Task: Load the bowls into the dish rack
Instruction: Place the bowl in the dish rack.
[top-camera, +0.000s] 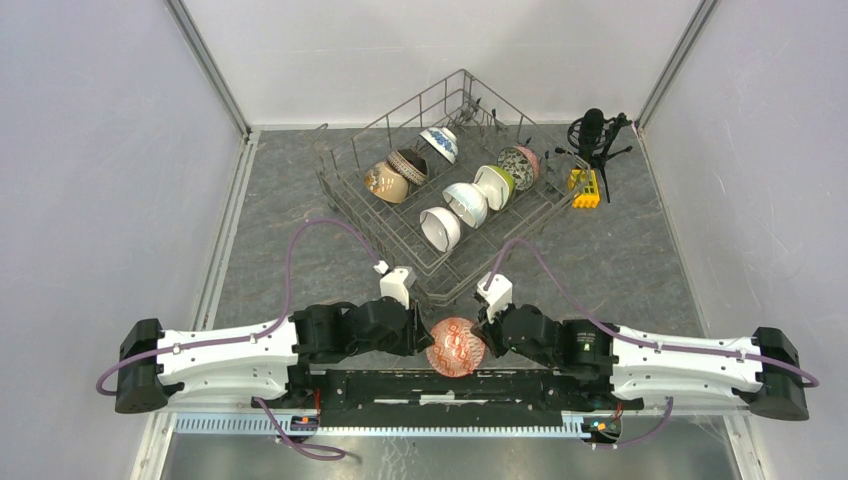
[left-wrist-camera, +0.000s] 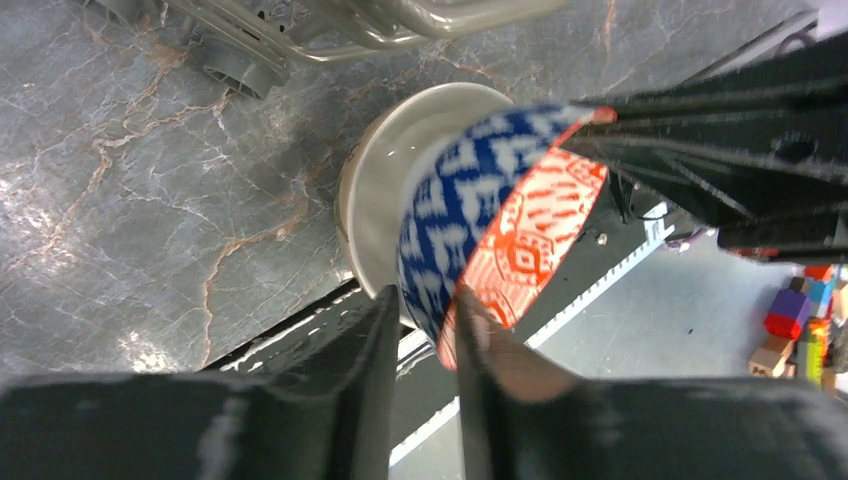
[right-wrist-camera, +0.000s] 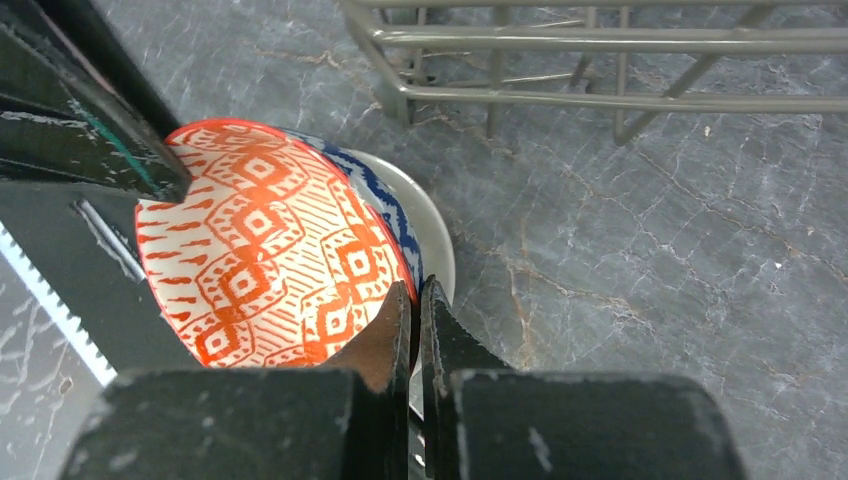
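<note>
Two pincers are set on one bowl (right-wrist-camera: 260, 240), orange-patterned inside and blue outside, held on edge between the arm bases. The right pincer (right-wrist-camera: 415, 295) is nipped tight on its rim. The left pincer (left-wrist-camera: 428, 300) sits narrowly astride the opposite rim, and whether it presses cannot be told. Just beyond is the dish rack (right-wrist-camera: 600, 40), where seven other bowls (top-camera: 440, 228) are stood among the tines. With one thin rim pinch, the bowl could be swung, slipped and dropped onto the table (right-wrist-camera: 650, 250), or knocked against the rack's near wall.
</note>
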